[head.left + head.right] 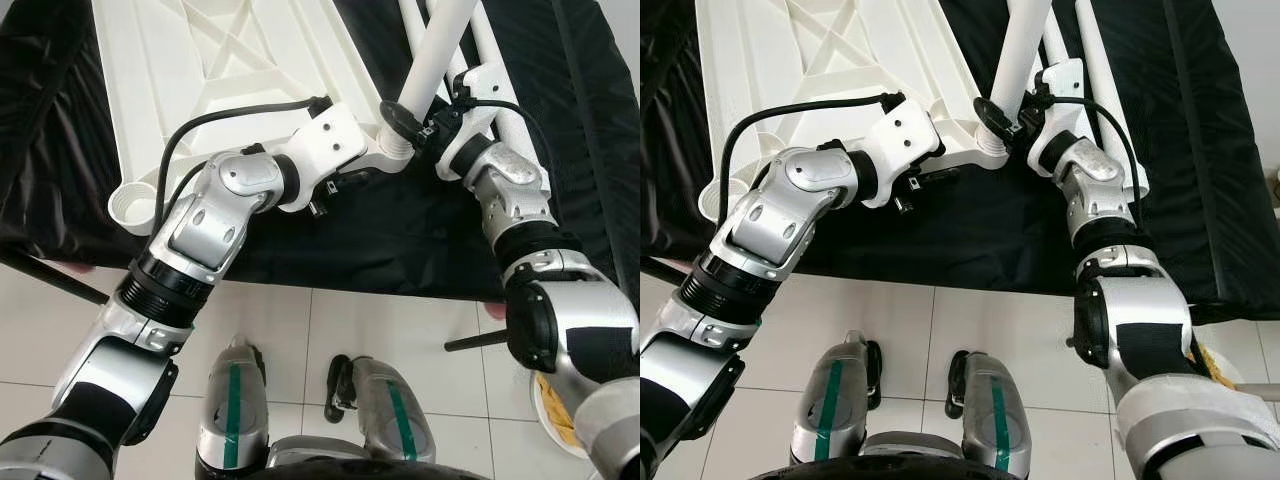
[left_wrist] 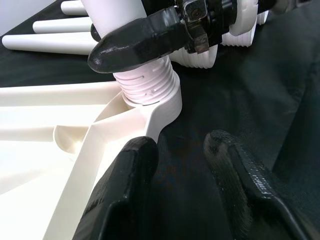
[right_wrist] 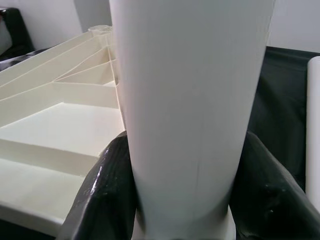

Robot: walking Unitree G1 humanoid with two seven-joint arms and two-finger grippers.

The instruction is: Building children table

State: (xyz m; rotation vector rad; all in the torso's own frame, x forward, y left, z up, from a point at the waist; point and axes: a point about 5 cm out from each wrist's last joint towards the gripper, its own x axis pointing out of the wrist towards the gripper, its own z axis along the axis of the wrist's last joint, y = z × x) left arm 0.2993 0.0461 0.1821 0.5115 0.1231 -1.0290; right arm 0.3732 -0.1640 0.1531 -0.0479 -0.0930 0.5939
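A white plastic tabletop lies upside down on a black cloth. At its near corner a threaded socket takes a white table leg that stands tilted up and away. My right gripper is shut on this leg just above the socket, one black finger wrapping its base. My left gripper is open, low over the cloth beside the same corner, and one finger lies against the tabletop's corner rib.
Spare white legs lie on the cloth behind my right arm. Another open corner socket sits at the tabletop's near left. Below the cloth's edge are a tiled floor, my feet, and a plate at the right.
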